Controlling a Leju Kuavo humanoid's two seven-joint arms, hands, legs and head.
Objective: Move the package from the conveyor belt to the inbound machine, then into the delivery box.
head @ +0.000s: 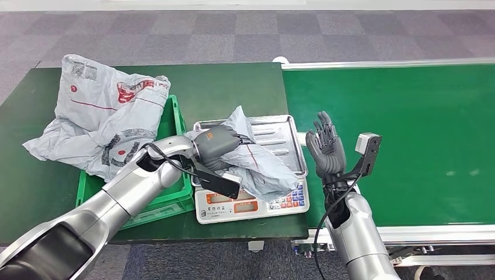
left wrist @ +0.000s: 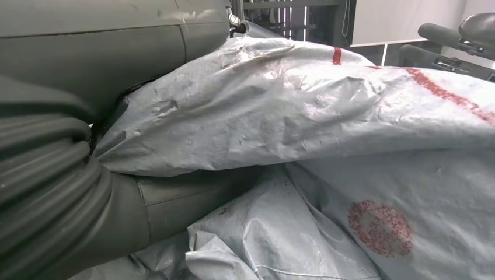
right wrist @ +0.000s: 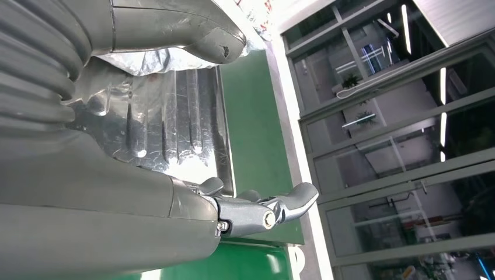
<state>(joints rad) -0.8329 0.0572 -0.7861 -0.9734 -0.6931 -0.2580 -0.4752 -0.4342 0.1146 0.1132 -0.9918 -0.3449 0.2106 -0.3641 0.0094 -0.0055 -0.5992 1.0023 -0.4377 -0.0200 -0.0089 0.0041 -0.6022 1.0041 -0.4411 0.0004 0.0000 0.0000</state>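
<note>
A crumpled grey package (head: 262, 166) with red markings lies on the steel tray (head: 280, 125) of the weighing scale (head: 251, 205). My left hand (head: 215, 146) grips the package's near-left end. In the left wrist view the grey plastic of the package (left wrist: 303, 111) is pinched between the thumb and fingers of the left hand (left wrist: 70, 175). My right hand (head: 325, 149) is raised upright just right of the scale, fingers spread, holding nothing. In the right wrist view the right hand (right wrist: 87, 192) hovers beside the tray (right wrist: 169, 116).
A green crate (head: 175, 195) left of the scale holds a heap of grey bags (head: 105, 111) spilling over its rim. The green conveyor belt (head: 408, 140) runs to the right. The dark green table (head: 233, 87) extends behind the scale.
</note>
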